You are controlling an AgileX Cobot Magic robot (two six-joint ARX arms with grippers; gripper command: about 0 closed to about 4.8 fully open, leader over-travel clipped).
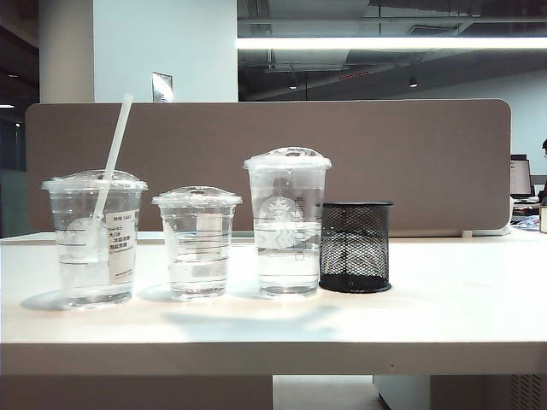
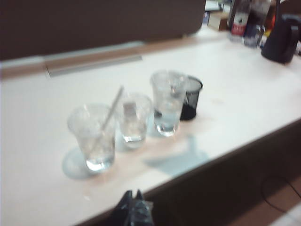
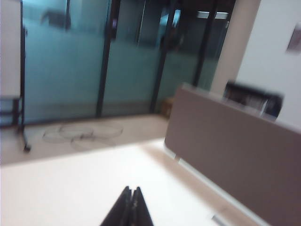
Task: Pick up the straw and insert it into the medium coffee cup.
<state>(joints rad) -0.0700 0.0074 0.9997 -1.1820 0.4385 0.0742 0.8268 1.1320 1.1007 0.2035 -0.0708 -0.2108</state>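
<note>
The straw (image 1: 115, 145), long, thin and white, stands slanted through the domed lid of the medium coffee cup (image 1: 92, 243), the wide clear cup with a white sticker at the left end of the row. The left wrist view shows the same straw (image 2: 113, 106) in that cup (image 2: 92, 136). My left gripper (image 2: 133, 193) is shut and empty, held back over the table's front edge, well short of the cups. My right gripper (image 3: 131, 189) is shut and empty above bare tabletop, with no cup in its view. Neither gripper shows in the exterior view.
A short clear cup (image 1: 197, 243), a tall slim clear cup with a round logo (image 1: 287, 226) and a black mesh holder (image 1: 355, 248) stand in a row to the right of the medium cup. A brown partition (image 1: 410, 154) runs behind them on the white table (image 1: 444, 316).
</note>
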